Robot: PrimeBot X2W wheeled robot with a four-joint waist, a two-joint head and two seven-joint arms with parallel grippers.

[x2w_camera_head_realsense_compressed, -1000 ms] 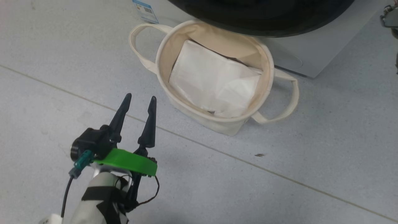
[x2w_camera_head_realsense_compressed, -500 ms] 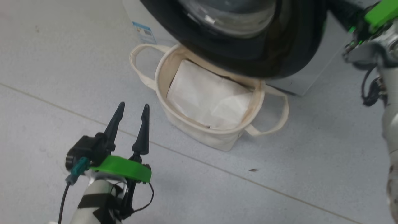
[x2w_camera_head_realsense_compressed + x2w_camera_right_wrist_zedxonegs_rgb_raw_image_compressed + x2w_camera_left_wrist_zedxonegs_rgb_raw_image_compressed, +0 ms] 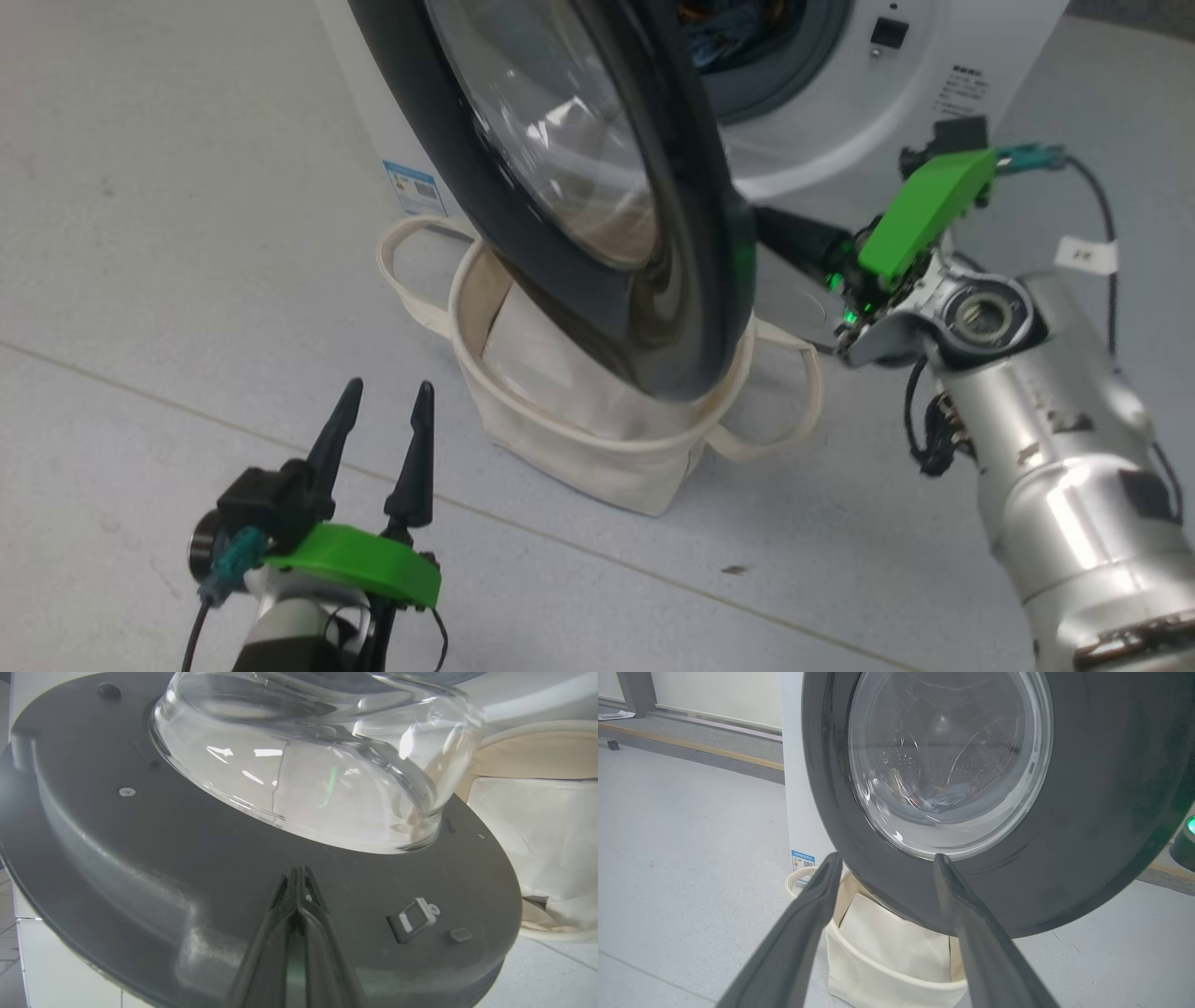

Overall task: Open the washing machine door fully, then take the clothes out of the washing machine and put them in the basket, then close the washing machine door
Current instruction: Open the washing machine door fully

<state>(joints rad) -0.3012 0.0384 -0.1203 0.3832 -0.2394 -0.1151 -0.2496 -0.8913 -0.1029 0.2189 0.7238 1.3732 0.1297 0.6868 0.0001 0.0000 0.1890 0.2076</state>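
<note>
The white washing machine [image 3: 840, 121] stands at the top of the head view. Its door [image 3: 672, 280], black-rimmed with a glass bowl, is swung partly out over the cream basket [image 3: 579, 457]. Blue clothes [image 3: 728, 37] lie in the drum and show through the glass [image 3: 943, 800]. My right gripper [image 3: 766, 224] is shut. In the right wrist view its tips [image 3: 297, 872] rest against the door's [image 3: 140, 858] inner black face, below the glass. My left gripper [image 3: 388, 392] is open and empty, low on the floor side, facing the door's [image 3: 1087, 812] outer face and the basket [image 3: 878, 984].
A folded white sheet [image 3: 532, 355] lies in the basket, also seen as the sheet [image 3: 537, 826]. A small sticker label [image 3: 411, 187] is on the machine's side. The door latch [image 3: 413, 912] sits right of my right fingers. Grey tiled floor [image 3: 140, 233] spreads to the left.
The head camera has tilted up, bringing the machine's front, the drum and my right arm into view. The left gripper stays open and the right stays shut.
</note>
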